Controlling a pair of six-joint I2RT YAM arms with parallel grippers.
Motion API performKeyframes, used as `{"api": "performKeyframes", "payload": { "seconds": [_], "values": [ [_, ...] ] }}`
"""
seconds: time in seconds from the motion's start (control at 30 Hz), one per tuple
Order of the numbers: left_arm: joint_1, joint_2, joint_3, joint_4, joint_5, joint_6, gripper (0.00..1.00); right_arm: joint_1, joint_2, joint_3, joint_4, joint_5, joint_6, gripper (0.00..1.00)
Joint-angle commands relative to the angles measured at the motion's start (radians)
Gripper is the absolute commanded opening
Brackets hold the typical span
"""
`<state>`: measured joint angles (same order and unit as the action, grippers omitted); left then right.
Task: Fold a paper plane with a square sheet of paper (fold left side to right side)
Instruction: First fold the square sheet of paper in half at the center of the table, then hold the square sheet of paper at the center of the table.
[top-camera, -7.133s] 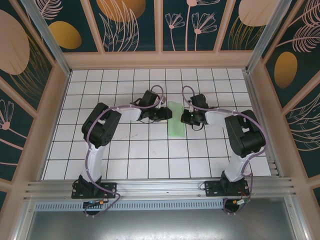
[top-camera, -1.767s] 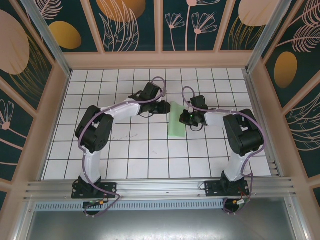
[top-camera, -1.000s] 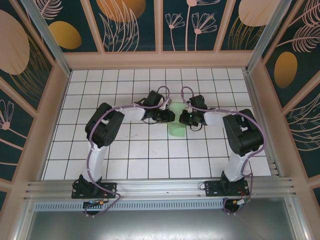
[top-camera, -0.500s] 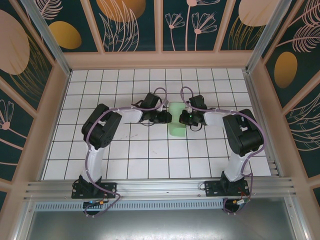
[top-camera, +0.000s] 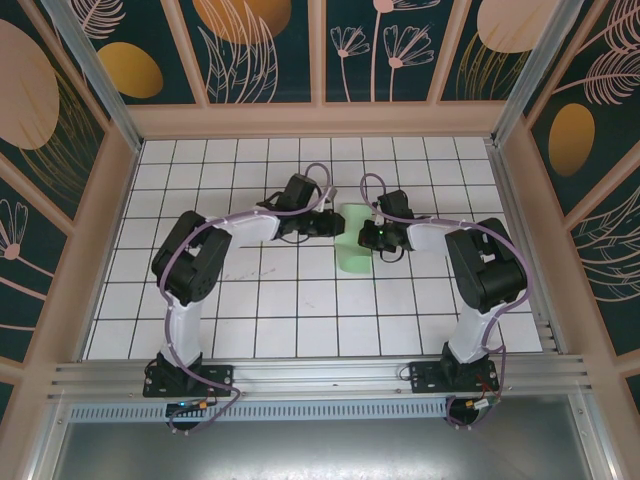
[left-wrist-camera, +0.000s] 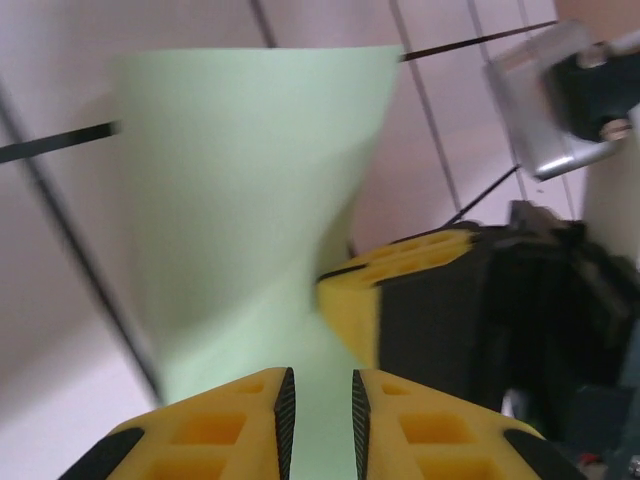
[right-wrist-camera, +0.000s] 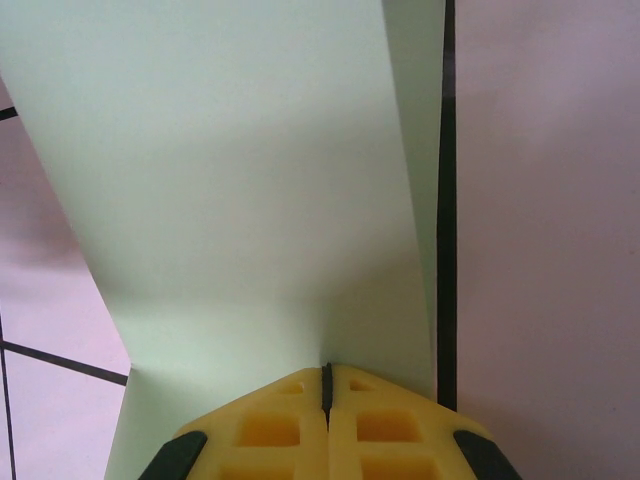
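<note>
Right gripper (right-wrist-camera: 326, 374) still pinches the square sheet of paper (top-camera: 352, 252) — left gripper (left-wrist-camera: 318, 388), slightly ajar, has shifted.

One paper sheet (top-camera: 352, 256); two robot arms, left arm (top-camera: 186, 264), right arm (top-camera: 487, 272); two grippers, left gripper (left-wrist-camera: 318, 398), right gripper (right-wrist-camera: 326, 374); one tiled table (top-camera: 300, 302)

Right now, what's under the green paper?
White gridded table shows around the paper; whatever lies directly beneath is covered. The right gripper, jaws shut, pinches its edge.
</note>
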<state>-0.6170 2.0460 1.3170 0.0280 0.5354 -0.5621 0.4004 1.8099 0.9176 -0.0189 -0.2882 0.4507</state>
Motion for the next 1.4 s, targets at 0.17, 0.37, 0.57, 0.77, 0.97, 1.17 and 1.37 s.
{"api": "performKeyframes", "payload": {
  "seconds": [0.17, 0.37, 0.57, 0.77, 0.97, 1.17, 1.37],
  "values": [
    [-0.025, 0.113, 0.065, -0.013, -0.01, -0.01, 0.26, 0.021, 0.058, -0.012, -0.121, 0.04, -0.004, 0.02],
    [-0.024, 0.137, 0.05, -0.034, -0.027, 0.002, 0.26, 0.025, 0.06, -0.006, -0.126, 0.04, -0.006, 0.02],
    [-0.027, 0.142, 0.014, -0.039, -0.039, 0.006, 0.26, 0.022, 0.042, 0.006, -0.127, 0.032, -0.018, 0.02],
    [-0.029, 0.143, -0.023, -0.041, -0.058, 0.008, 0.26, -0.022, -0.033, 0.034, -0.066, -0.06, -0.034, 0.02],
    [-0.029, 0.147, -0.036, -0.05, -0.083, 0.015, 0.26, -0.056, -0.072, 0.088, -0.009, -0.111, -0.036, 0.02],
    [-0.03, 0.146, -0.032, -0.053, -0.085, 0.016, 0.26, -0.056, 0.024, 0.152, 0.026, -0.148, -0.028, 0.02],
    [-0.03, 0.141, -0.032, -0.053, -0.085, 0.016, 0.26, -0.049, 0.127, 0.215, 0.031, -0.176, -0.029, 0.02]
  ]
}}
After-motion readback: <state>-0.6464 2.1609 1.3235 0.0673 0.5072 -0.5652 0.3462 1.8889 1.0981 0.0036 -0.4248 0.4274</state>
